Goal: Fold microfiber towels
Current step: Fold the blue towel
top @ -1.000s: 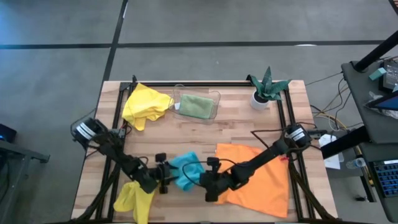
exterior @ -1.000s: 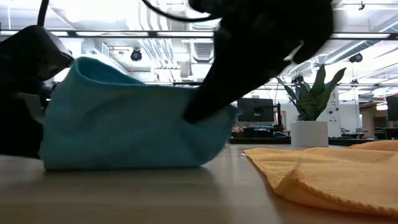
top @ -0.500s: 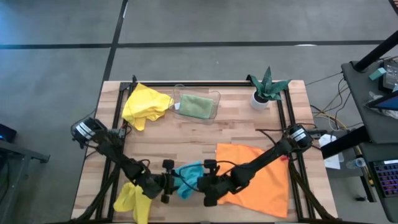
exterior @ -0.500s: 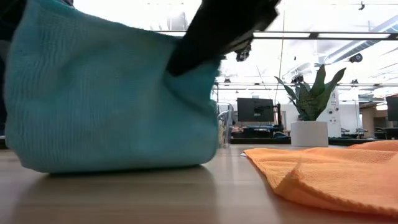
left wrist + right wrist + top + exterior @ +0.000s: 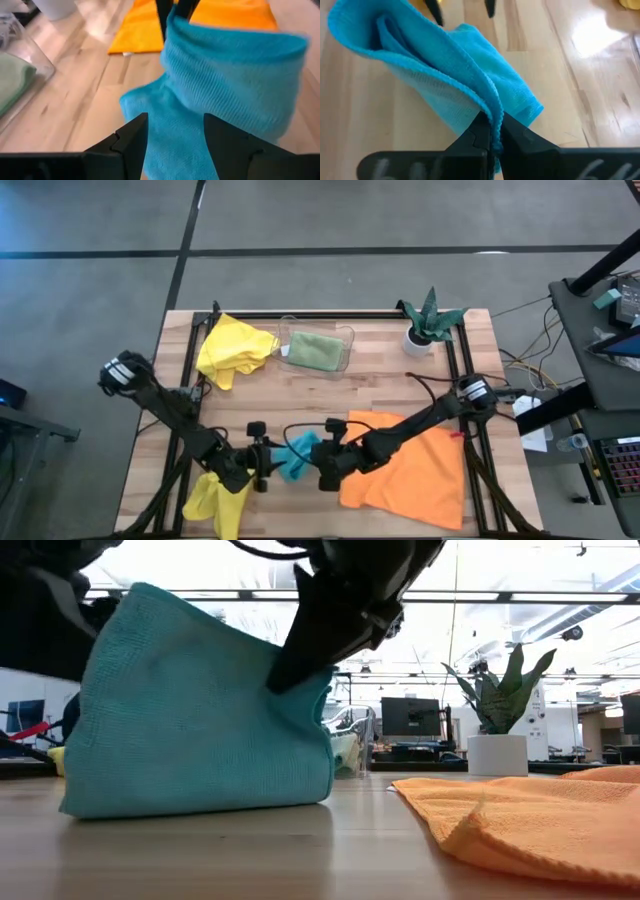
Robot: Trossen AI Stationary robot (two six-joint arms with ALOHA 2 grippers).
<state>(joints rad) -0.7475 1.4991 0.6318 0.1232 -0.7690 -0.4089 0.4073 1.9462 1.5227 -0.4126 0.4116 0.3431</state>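
Blur and dark arm links hide a good deal from us: in the low view the turquoise towel (image 5: 200, 715) fills the near left and blocks most of what lies behind it, so we see a sliver of pale yellow past its left edge, and the arm reaching down into it is cut off by the top of the frame. From above, the left hand (image 5: 268, 463) and the right hand (image 5: 314, 464) face each other across the same towel (image 5: 296, 456) near the front edge of the tabletop (image 5: 380, 390). The right wrist view shows us the right hand (image 5: 492, 131) pinched together on the towel's doubled hem, with the cloth (image 5: 435, 65) draping away from it onto the wood. The left wrist view shows the left hand (image 5: 175, 131) with its fingers (image 5: 131, 137) apart, the towel (image 5: 225, 85) bunched between and beyond them; we cannot tell whether they actually press on it. The clear plastic tray (image 5: 345, 335) at the back holds the sage green towel (image 5: 314, 350), folded flat inside it. One yellow towel (image 5: 232, 350) lies crumpled just beside the tray, the other yellow towel (image 5: 215, 500) hangs at the front left corner, partly under the left arm. The orange towel (image 5: 415, 465) is spread at front right with the right arm lying across it. A potted plant (image 5: 428, 320) stands at the back right
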